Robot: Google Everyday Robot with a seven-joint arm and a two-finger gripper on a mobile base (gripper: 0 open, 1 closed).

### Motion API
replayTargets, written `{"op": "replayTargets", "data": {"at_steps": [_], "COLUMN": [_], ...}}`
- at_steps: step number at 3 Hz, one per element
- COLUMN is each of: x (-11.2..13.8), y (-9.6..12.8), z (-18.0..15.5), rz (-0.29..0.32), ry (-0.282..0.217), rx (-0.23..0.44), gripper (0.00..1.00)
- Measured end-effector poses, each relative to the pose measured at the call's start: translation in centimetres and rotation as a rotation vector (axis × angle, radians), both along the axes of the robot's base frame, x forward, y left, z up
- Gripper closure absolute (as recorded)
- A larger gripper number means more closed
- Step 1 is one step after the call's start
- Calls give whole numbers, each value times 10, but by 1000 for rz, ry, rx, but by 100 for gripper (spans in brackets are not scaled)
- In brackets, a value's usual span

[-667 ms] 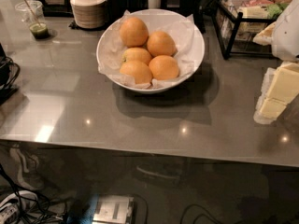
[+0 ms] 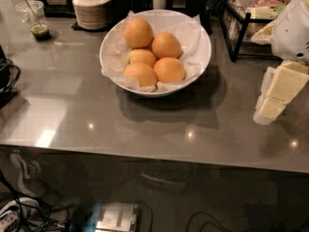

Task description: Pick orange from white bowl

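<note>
A wide white bowl (image 2: 200,37) lined with crumpled white paper stands on the grey counter, upper middle of the camera view. Several look-alike oranges lie in it. One orange (image 2: 138,32) sits at the back left, one (image 2: 166,45) at the back right, one (image 2: 169,69) at the front right, and two more at the front left. My gripper (image 2: 279,92), cream-coloured under a white arm casing (image 2: 292,30), hangs at the right edge, well above the counter. It is well to the right of the bowl and apart from it, holding nothing that I can see.
A stack of ribbed beige cups (image 2: 91,6) stands behind the bowl on the left. A clear cup with green liquid and a stick (image 2: 36,23) is at the far left. A black wire rack (image 2: 241,23) with packets is at the back right. The counter's front edge (image 2: 145,151) runs below.
The gripper has shifted slightly left toward the bowl. The bowl and the oranges have not moved.
</note>
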State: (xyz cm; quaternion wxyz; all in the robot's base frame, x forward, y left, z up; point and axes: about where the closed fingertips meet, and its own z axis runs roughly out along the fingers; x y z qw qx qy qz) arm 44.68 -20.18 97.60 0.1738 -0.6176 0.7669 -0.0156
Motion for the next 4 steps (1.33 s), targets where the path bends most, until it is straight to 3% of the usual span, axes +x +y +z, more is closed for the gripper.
{"op": "replayTargets", "data": {"at_steps": [1, 2, 3, 4], "x": [19, 36, 55, 80], "y": [47, 107, 164, 214], "z": [9, 30, 48, 55], "rz": [147, 310, 412, 450], "ry": [-12, -63, -103, -120], "rx": [86, 190, 265, 329], "gripper": [0, 0, 0, 0]}}
